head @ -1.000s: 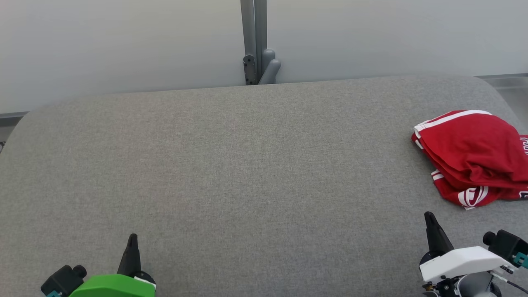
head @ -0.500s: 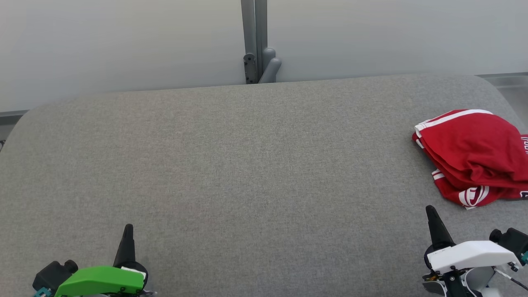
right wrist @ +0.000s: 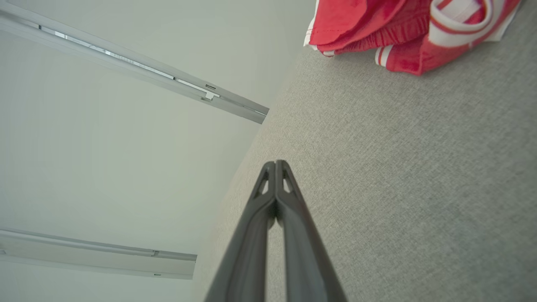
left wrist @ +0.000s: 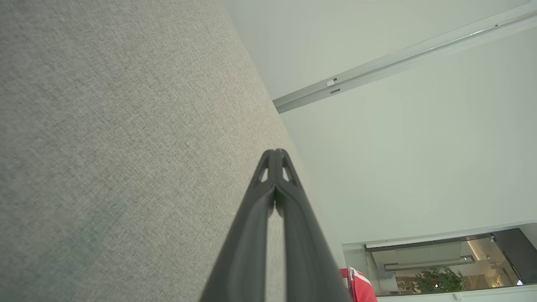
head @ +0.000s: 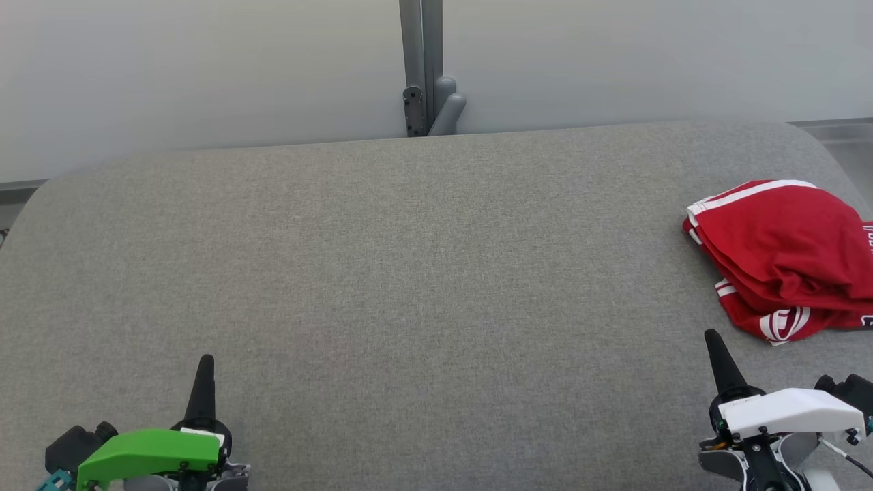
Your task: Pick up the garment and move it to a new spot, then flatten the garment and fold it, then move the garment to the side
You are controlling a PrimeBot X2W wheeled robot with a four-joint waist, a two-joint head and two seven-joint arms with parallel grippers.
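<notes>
One red garment [head: 784,252], roughly folded, on R edge of grey table [head: 409,273].

Left gripper [head: 204,365], right gripper [head: 713,339] — both closed, empty

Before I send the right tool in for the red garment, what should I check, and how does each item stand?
1. Garment located: ok, bunched in layers on the table's right side.
2. Garment's whole outline seen: cannot tell, the head view's edge cuts off its right part.
3. Right tool free: ok, holding nothing, apart from the garment.
4. Right tool ready to grasp: not ok, its fingers are shut together.
5. Left tool out of the way: ok, shut and holding nothing, at the near left.
6. Path over the table: ok, only grey cloth lies between right tool and garment.
</notes>
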